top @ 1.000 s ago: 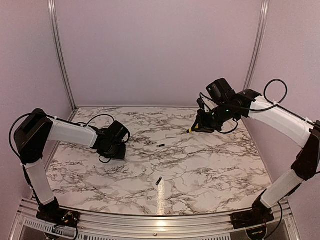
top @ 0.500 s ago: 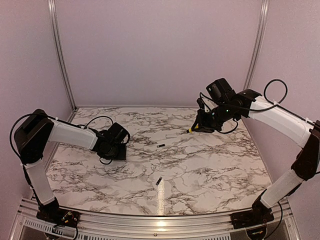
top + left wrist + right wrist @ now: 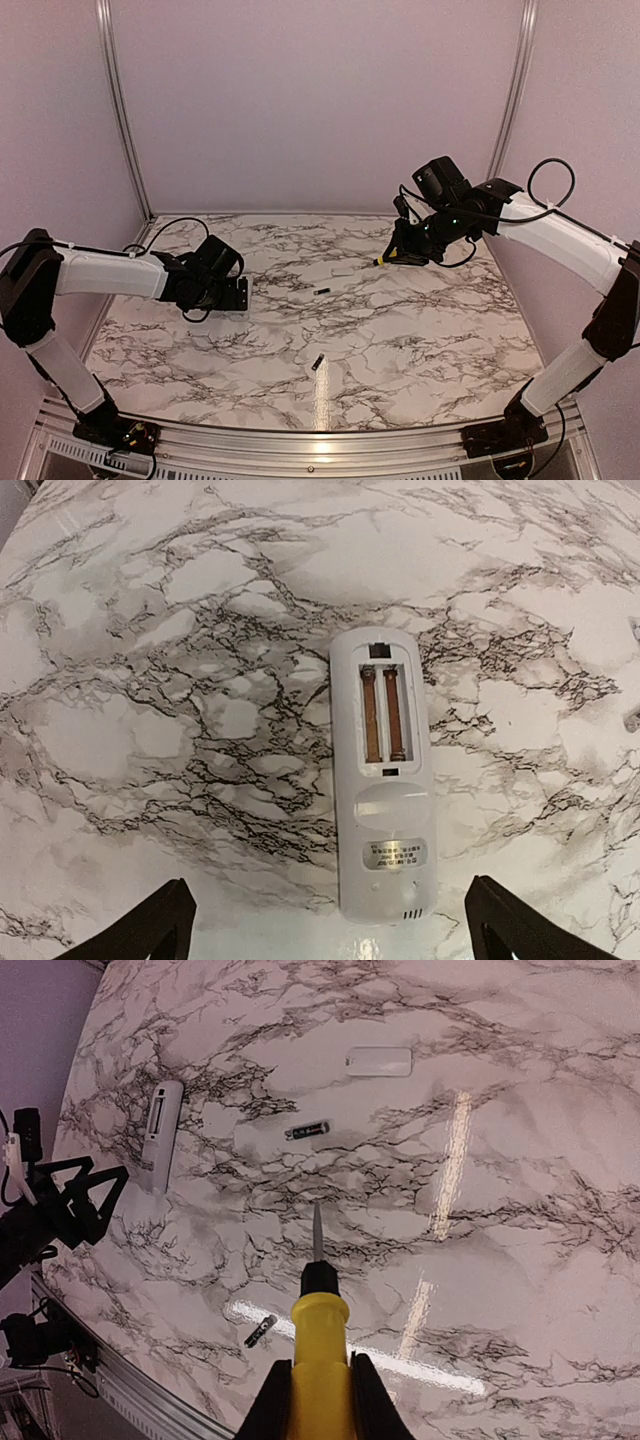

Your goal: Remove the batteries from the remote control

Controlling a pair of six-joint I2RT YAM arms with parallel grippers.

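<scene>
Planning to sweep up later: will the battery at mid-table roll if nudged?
Likely yes: the battery is a small cylinder lying on its side on the glossy table, so a sideways nudge should roll it. Pushed end-on, it would probably slide instead.

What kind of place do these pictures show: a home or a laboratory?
Probably a laboratory test cell, not a home. A left arm and a right arm are mounted on an aluminium rail at the edge of a marble-patterned tabletop, and plain walls with metal posts close it in.
</scene>
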